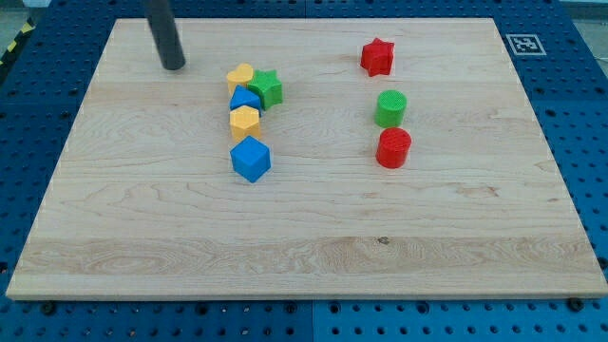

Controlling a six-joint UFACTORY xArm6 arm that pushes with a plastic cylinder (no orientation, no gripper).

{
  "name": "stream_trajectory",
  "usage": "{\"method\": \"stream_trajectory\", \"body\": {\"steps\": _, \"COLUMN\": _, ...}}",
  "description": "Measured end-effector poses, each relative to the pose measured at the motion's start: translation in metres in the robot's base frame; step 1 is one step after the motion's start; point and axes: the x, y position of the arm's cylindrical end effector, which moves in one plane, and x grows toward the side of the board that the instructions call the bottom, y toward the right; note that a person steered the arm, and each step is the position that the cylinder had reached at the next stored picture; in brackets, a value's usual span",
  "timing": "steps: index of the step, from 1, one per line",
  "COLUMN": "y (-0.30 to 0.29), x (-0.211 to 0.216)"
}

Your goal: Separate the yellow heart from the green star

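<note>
Yellow heart (pixel 240 75) touches green star (pixel 267 87), right of my bare, empty tip (pixel 173 66).

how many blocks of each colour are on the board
yellow: 2, the yellow heart and a yellow hexagon
blue: 2, a small blue block and a blue cube
green: 2, the green star and a green cylinder
red: 2, a red star and a red cylinder
total: 8 blocks
my tip is to the view's left of the heart, apart from it
</note>
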Motion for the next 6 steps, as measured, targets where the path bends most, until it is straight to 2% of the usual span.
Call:
{"method": "stream_trajectory", "body": {"steps": 1, "y": 0.02, "x": 0.034}}
{"method": "stream_trajectory", "body": {"steps": 2, "y": 0.023, "x": 0.035}}
{"method": "stream_trajectory", "body": {"steps": 4, "y": 0.084, "x": 0.059}}
{"method": "stream_trajectory", "body": {"steps": 6, "y": 0.085, "x": 0.056}}
